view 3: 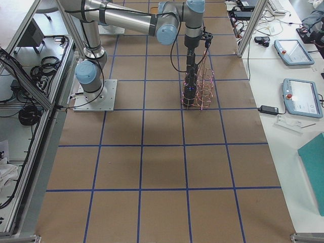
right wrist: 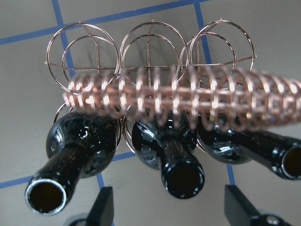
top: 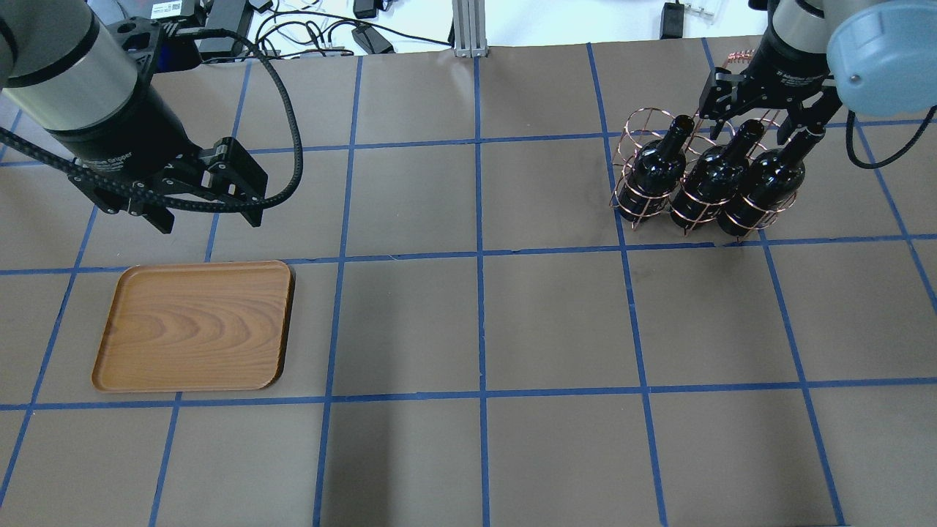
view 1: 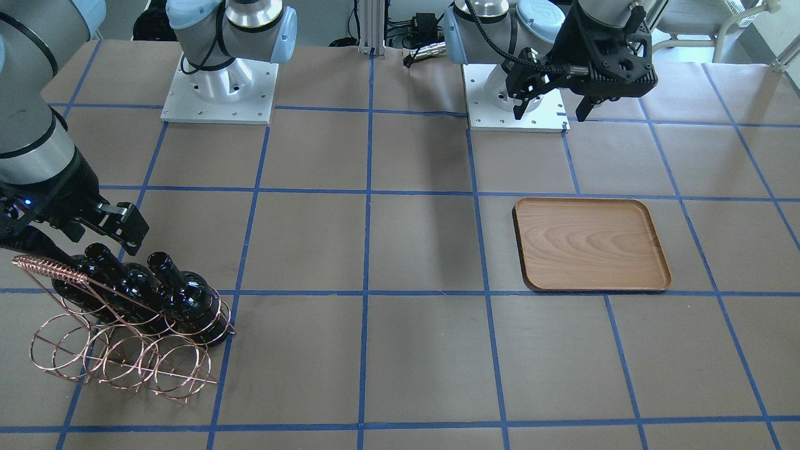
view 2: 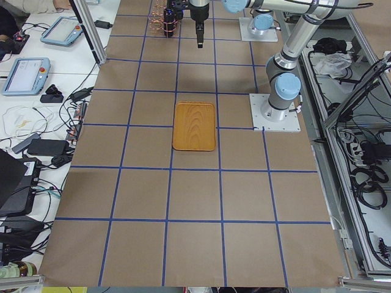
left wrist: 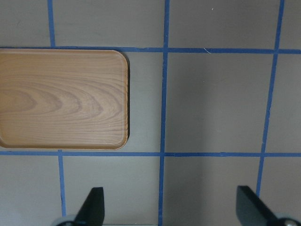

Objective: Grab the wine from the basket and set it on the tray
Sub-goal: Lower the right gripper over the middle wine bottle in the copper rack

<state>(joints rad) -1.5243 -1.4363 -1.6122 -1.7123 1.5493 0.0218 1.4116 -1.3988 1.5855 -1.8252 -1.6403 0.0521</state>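
Nothing taken out yet. Wine (top: 710, 179) seated in basket (right wrist: 188, 96) at far right, two like bottles beside it. Tray (top: 194, 326) bare, near left. Right gripper (top: 758, 121) poised at middle neck, fingers spread, nothing pinched. Left gripper (top: 208, 218) held above table just beyond tray, fingers spread. Grasp, lift, transfer and placement all left to be done.
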